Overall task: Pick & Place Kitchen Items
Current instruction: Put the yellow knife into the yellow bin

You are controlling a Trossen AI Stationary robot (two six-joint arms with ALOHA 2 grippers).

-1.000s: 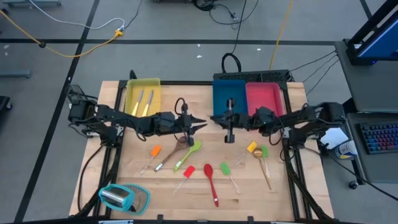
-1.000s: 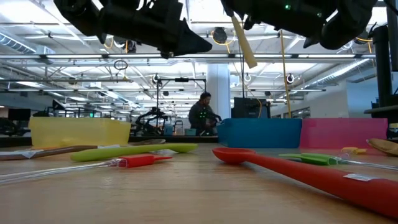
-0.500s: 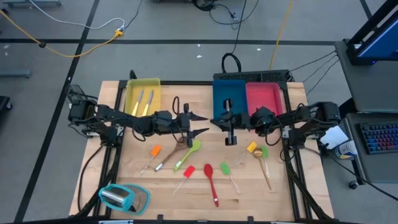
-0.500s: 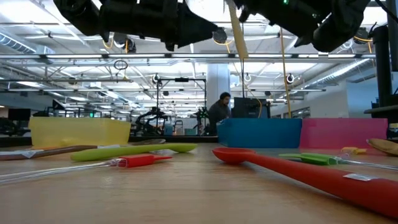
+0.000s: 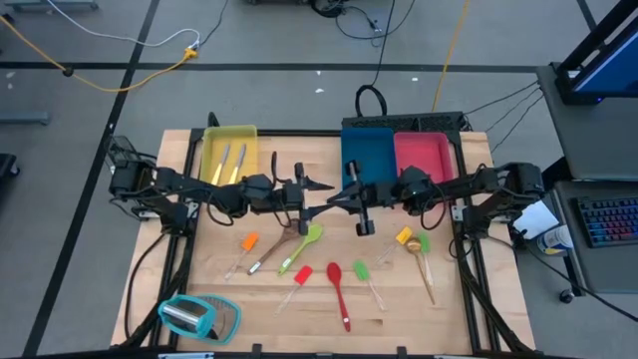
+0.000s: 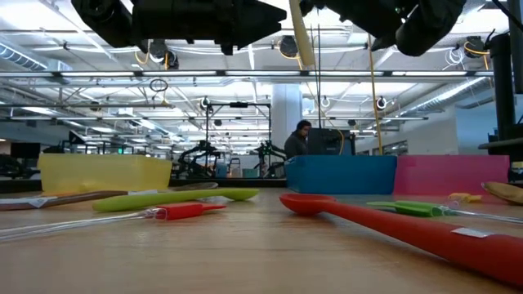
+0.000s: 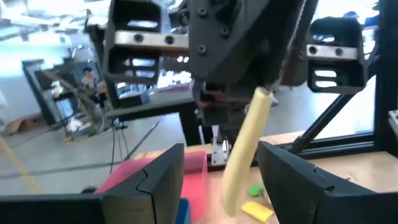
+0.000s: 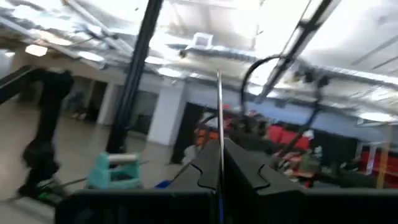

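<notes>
My right gripper [image 5: 337,199] hangs over the table's middle, shut on a pale cream stick-like utensil [image 7: 244,152], which also shows in the low view [image 6: 301,37]. The utensil's head is a thin silver blade, seen edge-on. My left gripper [image 5: 321,195] faces it from the table's left and is open. Its two fingers [image 7: 163,180] stand on either side of the utensil's lower end, apart from it. Other kitchen items lie flat on the wood: a green spoon [image 5: 311,237], a red spoon [image 5: 337,284], an orange spatula [image 5: 247,242] and a gold spoon [image 5: 419,261]. My right gripper pinches the utensil's upper end [image 7: 265,99] between its two shut fingers. The fingers come from the table's right, about level, and lie across it. The utensil hangs below them, slanting slightly down away from my left gripper, clear of the table.
At the far edge stand a yellow tray [image 5: 211,160] with two silver pieces, a blue tray [image 5: 367,145] and a pink tray [image 5: 427,155]. A teal-and-clear object [image 5: 197,317] sits at the near left corner. A person stands in the room beyond the table [image 6: 302,139].
My left gripper has opened and tipped up toward level. My right gripper has risen and moved toward the table's left with the utensil. The utensil's lower end now hangs between the left fingers, and it hangs steeper than before.
</notes>
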